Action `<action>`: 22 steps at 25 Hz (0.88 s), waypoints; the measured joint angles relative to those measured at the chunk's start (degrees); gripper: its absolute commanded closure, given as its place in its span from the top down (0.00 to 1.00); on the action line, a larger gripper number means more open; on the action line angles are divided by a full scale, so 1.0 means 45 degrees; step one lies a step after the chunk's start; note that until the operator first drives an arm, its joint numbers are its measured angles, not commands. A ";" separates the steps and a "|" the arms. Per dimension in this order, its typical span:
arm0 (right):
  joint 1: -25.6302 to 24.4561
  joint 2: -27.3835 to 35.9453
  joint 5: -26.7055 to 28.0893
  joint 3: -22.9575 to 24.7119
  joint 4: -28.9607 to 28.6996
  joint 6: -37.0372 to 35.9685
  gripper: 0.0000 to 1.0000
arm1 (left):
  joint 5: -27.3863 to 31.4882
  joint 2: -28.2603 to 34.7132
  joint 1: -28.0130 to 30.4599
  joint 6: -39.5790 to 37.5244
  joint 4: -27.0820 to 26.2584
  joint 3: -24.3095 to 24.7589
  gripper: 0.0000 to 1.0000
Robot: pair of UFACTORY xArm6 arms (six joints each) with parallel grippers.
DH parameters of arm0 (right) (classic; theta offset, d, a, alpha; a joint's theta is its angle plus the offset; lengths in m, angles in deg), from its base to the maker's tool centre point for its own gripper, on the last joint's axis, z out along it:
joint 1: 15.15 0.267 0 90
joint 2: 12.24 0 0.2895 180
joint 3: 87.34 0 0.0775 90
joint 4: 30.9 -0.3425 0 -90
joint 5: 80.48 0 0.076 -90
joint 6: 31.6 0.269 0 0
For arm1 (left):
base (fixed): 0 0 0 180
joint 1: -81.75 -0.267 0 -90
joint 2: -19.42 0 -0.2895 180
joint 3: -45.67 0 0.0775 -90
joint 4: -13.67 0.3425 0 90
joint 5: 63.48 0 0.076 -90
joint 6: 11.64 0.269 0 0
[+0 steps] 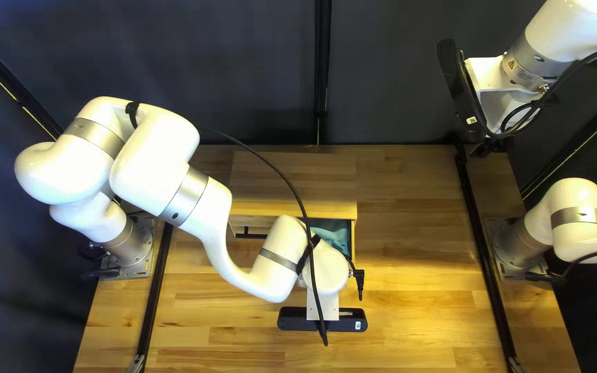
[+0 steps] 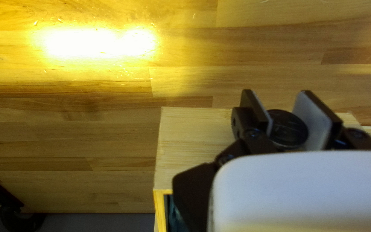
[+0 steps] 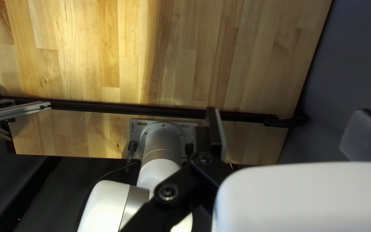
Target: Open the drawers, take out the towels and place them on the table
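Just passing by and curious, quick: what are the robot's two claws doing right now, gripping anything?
Left gripper: closed on the dark round knob.
Right gripper: open, holding nothing.

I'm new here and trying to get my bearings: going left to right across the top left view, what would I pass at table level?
Left arm's base → teal towel → black strip → right arm's base.
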 measured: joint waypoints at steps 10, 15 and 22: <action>0.0000 0.0000 0.0000 0.0000 0.0000 0.0000 1.00 | 0.1399 0.1356 0.0379 -0.0581 0.0321 -0.0199 1.00; 0.0000 0.0000 0.0000 0.0000 0.0000 0.0000 1.00 | 0.1488 0.2034 -0.0242 -0.0275 0.0596 0.0001 1.00; 0.0000 0.0000 0.0000 0.0000 0.0000 0.0000 1.00 | 0.1085 0.1906 -0.1392 0.0436 0.0593 -0.0042 1.00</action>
